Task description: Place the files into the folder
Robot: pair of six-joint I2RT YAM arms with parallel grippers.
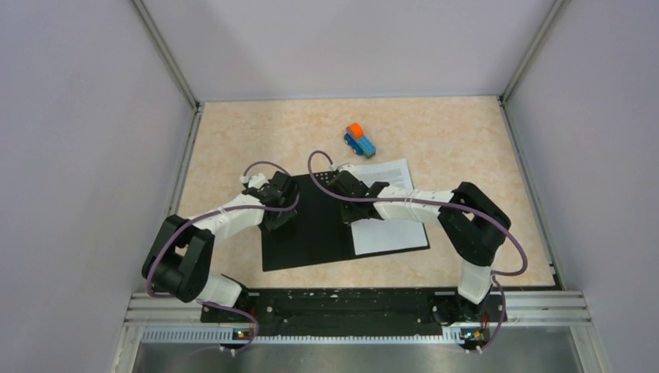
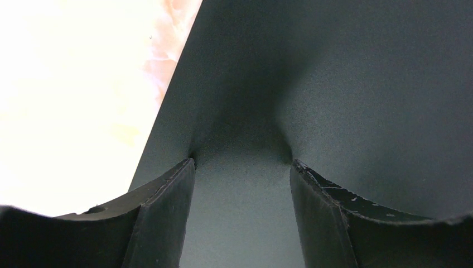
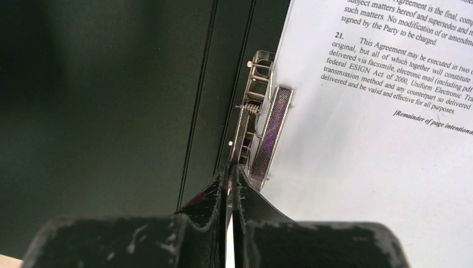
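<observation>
Tabletop [image 1: 233,140]; folder [image 1: 311,241] lengthwise left-right.

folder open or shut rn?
Open. The folder lies spread flat with its black inside up. The metal clip is exposed beside the spine creases, and the files lie on its right half.

The left arm [image 1: 233,221] and right arm [image 1: 404,206] extended forward and inward. The left gripper [image 2: 242,162] had its jaws spread apart. The right gripper [image 3: 230,167] had its jaws pressed together.
</observation>
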